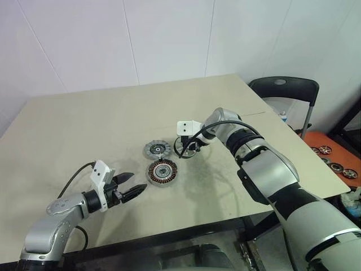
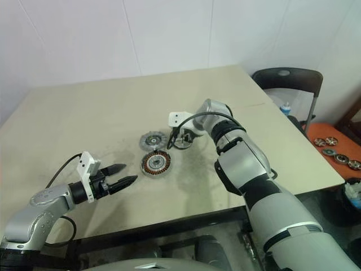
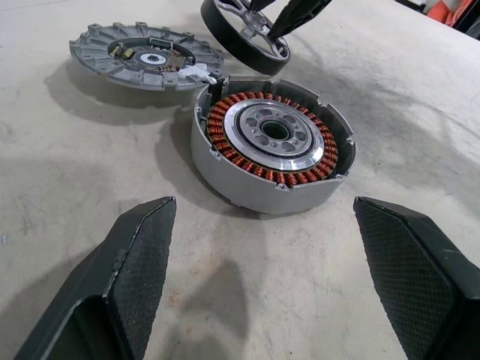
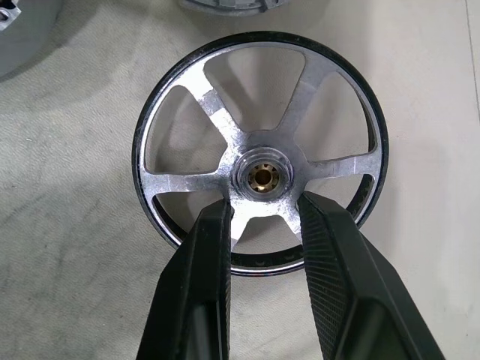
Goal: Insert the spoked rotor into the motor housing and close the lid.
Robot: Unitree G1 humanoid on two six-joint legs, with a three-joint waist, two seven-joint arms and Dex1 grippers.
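**Near the table's middle: right gripper on the rotor hub**

Near the middle of the table (image 1: pixel 84 124), toward its right edge, the spoked rotor (image 4: pixel 259 150) sits under the right gripper (image 4: pixel 264 206). In the right wrist view both black fingers (image 4: pixel 202 247) reach in through the gaps between spokes and flank the hub, closed to a narrow gap; they appear to touch the hub, but contact is hard to confirm. The fingers cover the nearest part of the rim. From the head views the camera block and cable hide most of the rotor. In the left wrist view its rim looks tilted, one side raised off the table, axis leaning rather than vertical; its top is cut off there.

The motor housing (image 3: pixel 271 142) lies flat nearer the front edge, copper windings facing up, axis vertical. The lid (image 3: pixel 142 56) lies flat just beside it, toward the far edge.

The left gripper (image 1: pixel 128 189) hovers near the front edge, fingers spread wide and holding nothing, pointed at the housing.
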